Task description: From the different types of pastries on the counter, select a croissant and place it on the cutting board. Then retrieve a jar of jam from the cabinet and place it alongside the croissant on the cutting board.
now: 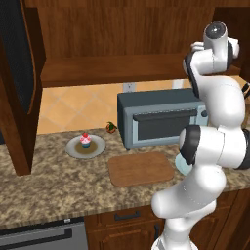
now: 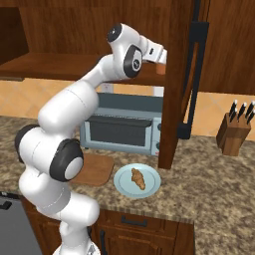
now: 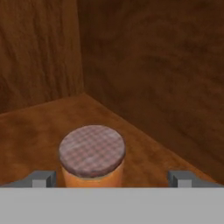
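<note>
Inside the cabinet (image 3: 148,65), the jar of jam (image 3: 92,151) stands on the wooden shelf near the back corner; it has an orange body and a checkered lid. My gripper (image 3: 111,178) is open, with one fingertip on each side of the jar and a gap at both. In the right base view the arm reaches up into the cabinet, where a bit of the jar (image 2: 160,68) shows under the hand. The croissant (image 2: 138,178) lies on a pale blue plate (image 2: 152,187) on the counter (image 2: 209,174), right of the cutting board (image 2: 97,169). The cupcake (image 1: 85,140) sits on a grey plate (image 1: 73,149).
A grey-blue toaster oven (image 1: 161,117) stands behind the cutting board (image 1: 140,168). The open cabinet door (image 2: 174,79) hangs beside the arm. A knife block (image 2: 233,132) is at the far right. A small red-and-green object (image 1: 111,128) lies left of the oven.
</note>
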